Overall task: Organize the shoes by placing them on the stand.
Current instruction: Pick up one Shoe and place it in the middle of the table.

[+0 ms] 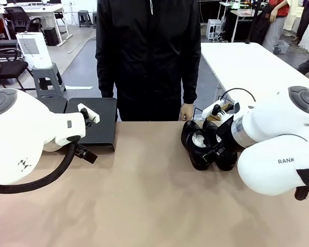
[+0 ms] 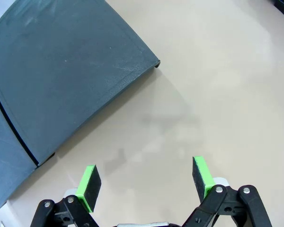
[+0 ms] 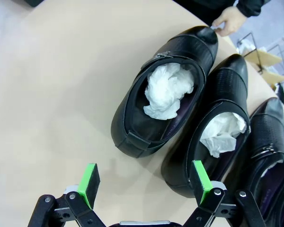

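Note:
Several glossy black shoes stuffed with white paper stand close together at the table's far right (image 1: 203, 144). In the right wrist view the nearest shoe (image 3: 161, 94) lies left of a second shoe (image 3: 217, 137), with a third shoe (image 3: 267, 142) beyond. My right gripper (image 3: 144, 183) hangs open over the heels, its right pad (image 3: 200, 182) above the second shoe's heel. A person's hand (image 3: 229, 19) touches the first shoe's toe. The black stand (image 1: 95, 123) sits at the far left. My left gripper (image 2: 146, 182) is open above bare table beside the stand (image 2: 61, 80).
A person in a black jacket (image 1: 149, 51) stands at the table's far edge, between stand and shoes. A second stand platform (image 2: 4, 156) adjoins the first. Bare table (image 1: 154, 195) spreads across the middle and front. A cardboard piece (image 3: 262, 59) lies past the shoes.

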Tool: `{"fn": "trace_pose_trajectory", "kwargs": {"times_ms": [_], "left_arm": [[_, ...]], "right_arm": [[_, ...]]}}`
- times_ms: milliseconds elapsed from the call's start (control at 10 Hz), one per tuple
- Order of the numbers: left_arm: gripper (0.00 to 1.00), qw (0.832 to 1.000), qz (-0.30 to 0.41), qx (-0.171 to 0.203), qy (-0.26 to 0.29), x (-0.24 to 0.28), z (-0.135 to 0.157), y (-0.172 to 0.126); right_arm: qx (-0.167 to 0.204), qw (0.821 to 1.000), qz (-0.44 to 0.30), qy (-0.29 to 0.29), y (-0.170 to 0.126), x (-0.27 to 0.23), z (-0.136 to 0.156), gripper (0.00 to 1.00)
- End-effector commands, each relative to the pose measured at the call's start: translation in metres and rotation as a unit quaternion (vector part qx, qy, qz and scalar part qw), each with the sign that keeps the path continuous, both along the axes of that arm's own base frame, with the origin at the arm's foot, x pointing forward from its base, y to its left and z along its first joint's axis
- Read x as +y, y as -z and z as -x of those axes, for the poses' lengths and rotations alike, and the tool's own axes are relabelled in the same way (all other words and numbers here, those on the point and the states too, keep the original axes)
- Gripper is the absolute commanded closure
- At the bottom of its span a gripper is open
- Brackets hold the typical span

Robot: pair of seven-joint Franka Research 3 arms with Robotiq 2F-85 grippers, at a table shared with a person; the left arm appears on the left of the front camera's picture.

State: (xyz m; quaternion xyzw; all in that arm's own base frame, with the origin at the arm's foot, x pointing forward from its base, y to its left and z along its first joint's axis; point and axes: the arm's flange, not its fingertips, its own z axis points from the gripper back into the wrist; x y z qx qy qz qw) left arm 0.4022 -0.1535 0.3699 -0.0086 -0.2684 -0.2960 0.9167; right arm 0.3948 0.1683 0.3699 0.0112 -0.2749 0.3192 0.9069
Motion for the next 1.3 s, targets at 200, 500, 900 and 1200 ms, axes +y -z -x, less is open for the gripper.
{"fn": "trace_pose_trajectory", "kwargs": {"times_ms": [200, 500, 900, 1200], "left_arm": [[0.00, 0.999, 0.028, -0.014, -0.012, 0.023, 0.016, -0.039], [0.00, 0.995, 0.093, 0.001, -0.017, 0.072, 0.037, -0.092], [0.00, 0.988, 0.149, 0.032, -0.032, 0.138, 0.049, -0.122], [0.00, 0.982, 0.179, 0.044, -0.042, 0.166, 0.061, -0.130]], "right_arm": [[-0.001, 0.999, -0.051, -0.006, -0.050, -0.038, 0.025, 0.00], [0.002, 0.997, -0.075, 0.009, -0.110, -0.103, 0.054, 0.00], [0.069, 0.987, -0.147, 0.002, -0.135, -0.190, 0.083, 0.00], [0.122, 0.975, -0.179, 0.052, -0.124, -0.246, 0.113, 0.00]]}}
